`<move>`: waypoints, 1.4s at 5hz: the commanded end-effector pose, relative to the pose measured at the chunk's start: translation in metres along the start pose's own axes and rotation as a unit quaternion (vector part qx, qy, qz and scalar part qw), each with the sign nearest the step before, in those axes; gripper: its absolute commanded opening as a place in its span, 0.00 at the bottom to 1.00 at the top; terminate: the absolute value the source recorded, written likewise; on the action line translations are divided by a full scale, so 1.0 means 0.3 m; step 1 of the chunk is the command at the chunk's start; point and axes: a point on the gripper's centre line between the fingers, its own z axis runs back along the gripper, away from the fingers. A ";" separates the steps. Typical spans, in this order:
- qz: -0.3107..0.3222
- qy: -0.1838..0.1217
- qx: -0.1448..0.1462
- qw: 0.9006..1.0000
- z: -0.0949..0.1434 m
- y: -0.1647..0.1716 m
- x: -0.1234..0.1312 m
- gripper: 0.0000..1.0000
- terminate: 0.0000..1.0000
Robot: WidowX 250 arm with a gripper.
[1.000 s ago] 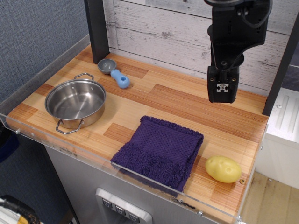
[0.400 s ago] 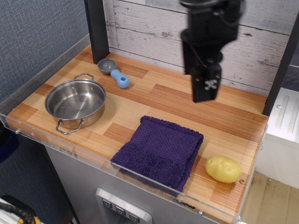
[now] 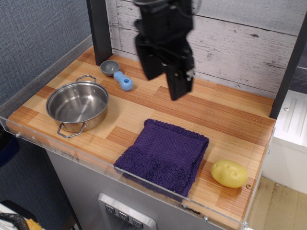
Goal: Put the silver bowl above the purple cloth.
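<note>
Bowl sits upright on the wooden table, left side near the front edge, mouth up, nothing inside. Round body, so the only axis is the line through its two wire handles: one handle at the near rim, one at the far rim, line running near-to-far with a slight tilt to the right going away. Nothing touching it.

Cloth lies flat at the front middle of the table, right of the bowl with bare wood between them. Roughly square, its edges roughly in line with the table edges; near edge lies along the front lip.

Potato is near the front right corner, just right of the cloth, not touching.

Scoop with blue handle lies behind the bowl toward the far left, cup end farther back, handle pointing near-right.

Gripper hangs above the far middle of the table, arm coming down from the top of the view, fingers pointing down. Two fingers visibly spread with a gap between them, holding nothing. Bowl is well to the left and nearer than the fingers, clearly apart. Gripper is behind the cloth, right of the scoop.
</note>
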 end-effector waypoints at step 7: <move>0.246 0.048 0.119 0.961 -0.221 0.303 -0.183 1.00 0.00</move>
